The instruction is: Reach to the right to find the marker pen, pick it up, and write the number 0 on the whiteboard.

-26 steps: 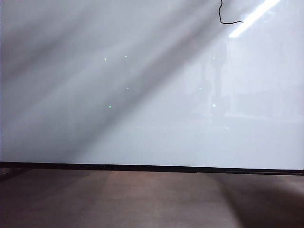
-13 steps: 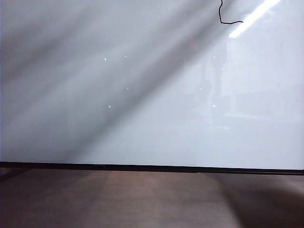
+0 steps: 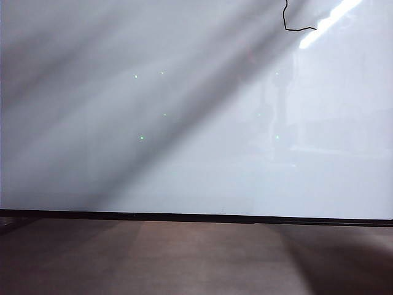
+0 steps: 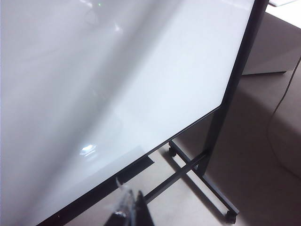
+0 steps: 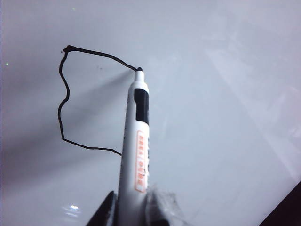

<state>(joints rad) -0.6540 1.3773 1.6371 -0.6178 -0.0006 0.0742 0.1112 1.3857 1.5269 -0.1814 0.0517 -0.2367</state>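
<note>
The glossy whiteboard (image 3: 184,123) fills the exterior view; neither gripper shows there. My right gripper (image 5: 133,206) is shut on the marker pen (image 5: 138,141), a white barrel with a black band and an orange label. Its black tip touches the whiteboard (image 5: 225,94) at the end of a thin black line. That line is the number 0 (image 5: 61,103), boxy, with three sides drawn and the side by the pen open. Its lower corner (image 3: 295,29) shows at the exterior view's top edge. My left gripper (image 4: 134,203) is shut on nothing, off the whiteboard's (image 4: 94,70) lower edge.
A thin black frame edge (image 3: 196,217) runs under the board, with grey-brown floor (image 3: 184,258) below. The left wrist view shows the board's black stand leg with a castor (image 4: 230,216), a thin cable (image 4: 282,99) and a pale block (image 4: 268,47) behind.
In the exterior view the lower black stroke has grown a little to the right. A shadow has crept over the near end of the bright streak.
</note>
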